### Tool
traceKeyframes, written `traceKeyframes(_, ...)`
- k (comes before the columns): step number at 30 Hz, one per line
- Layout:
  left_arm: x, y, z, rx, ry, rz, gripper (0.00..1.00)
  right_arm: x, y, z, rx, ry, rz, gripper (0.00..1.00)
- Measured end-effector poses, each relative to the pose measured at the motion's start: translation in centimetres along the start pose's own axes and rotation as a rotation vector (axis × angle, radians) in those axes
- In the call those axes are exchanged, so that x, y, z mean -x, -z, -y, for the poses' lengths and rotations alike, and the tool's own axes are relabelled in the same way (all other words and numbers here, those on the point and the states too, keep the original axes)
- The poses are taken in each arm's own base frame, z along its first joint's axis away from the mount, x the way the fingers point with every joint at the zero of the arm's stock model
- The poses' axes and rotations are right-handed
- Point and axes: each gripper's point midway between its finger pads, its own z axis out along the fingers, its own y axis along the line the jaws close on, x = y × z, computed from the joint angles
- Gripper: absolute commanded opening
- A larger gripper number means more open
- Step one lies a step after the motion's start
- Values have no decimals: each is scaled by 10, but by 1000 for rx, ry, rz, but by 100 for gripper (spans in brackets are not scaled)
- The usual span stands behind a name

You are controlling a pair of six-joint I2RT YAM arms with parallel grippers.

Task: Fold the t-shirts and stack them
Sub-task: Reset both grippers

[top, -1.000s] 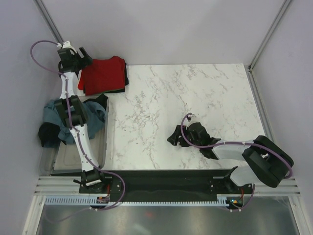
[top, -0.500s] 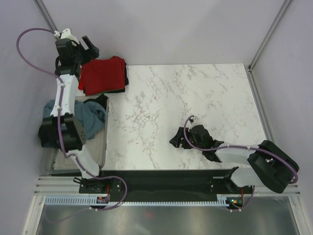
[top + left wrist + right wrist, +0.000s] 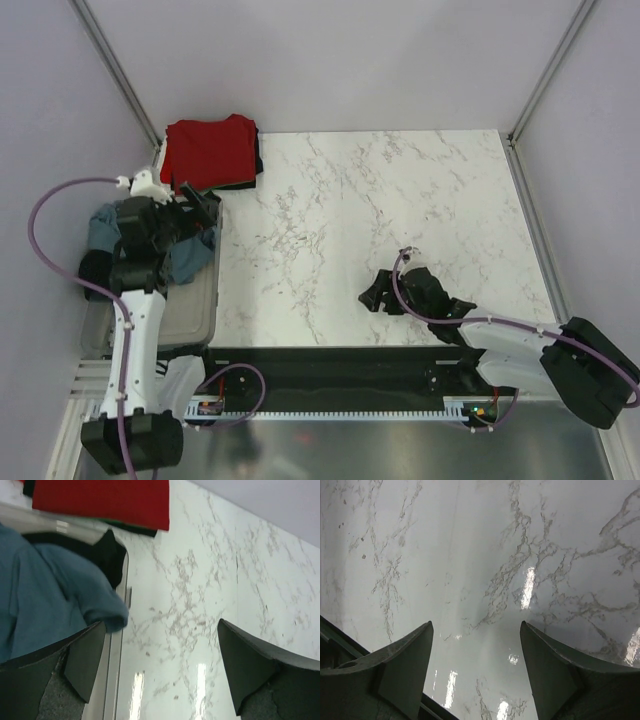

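Observation:
A folded dark red t-shirt (image 3: 210, 150) lies at the table's back left corner on top of a black one (image 3: 245, 182). It also shows in the left wrist view (image 3: 100, 500). A grey-blue t-shirt (image 3: 192, 252) lies crumpled in the clear tub (image 3: 190, 320), hanging over its rim, and is seen in the left wrist view (image 3: 45, 595). A black t-shirt (image 3: 95, 275) hangs over the tub's left side. My left gripper (image 3: 200, 203) is open and empty above the tub's far end (image 3: 160, 675). My right gripper (image 3: 374, 297) is open and empty low over the marble (image 3: 475, 670).
The marble table (image 3: 400, 210) stretches between the two arms. A black cloth edge (image 3: 114, 555) lies by the tub's rim (image 3: 121, 650). Grey walls and metal posts (image 3: 545, 70) close in the back. A dark rail (image 3: 330, 365) runs along the near edge.
My left arm has pulled back from the red stack at the far corner and now hangs over the tub. My right arm has barely moved. Both stay open.

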Motion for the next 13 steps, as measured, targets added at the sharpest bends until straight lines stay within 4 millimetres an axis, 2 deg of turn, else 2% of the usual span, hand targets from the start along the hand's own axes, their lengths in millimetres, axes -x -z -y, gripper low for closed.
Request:
traceKeyframes(4, -49, 26, -8, -4, 18, -70, 100, -1, 4, 3, -15, -8, 5, 79)
traceKeyframes(7, -78, 37, -14, 7, 30, -126, 100, -1, 4, 5, -23, -12, 9, 79)
traceKeyframes(9, -87, 41, -13, -1, 32, -157, 100, -1, 4, 4, -23, -11, 8, 78)
traceKeyframes(13, -93, 43, -9, -18, 29, -181, 100, -1, 4, 4, -25, -10, 8, 79)
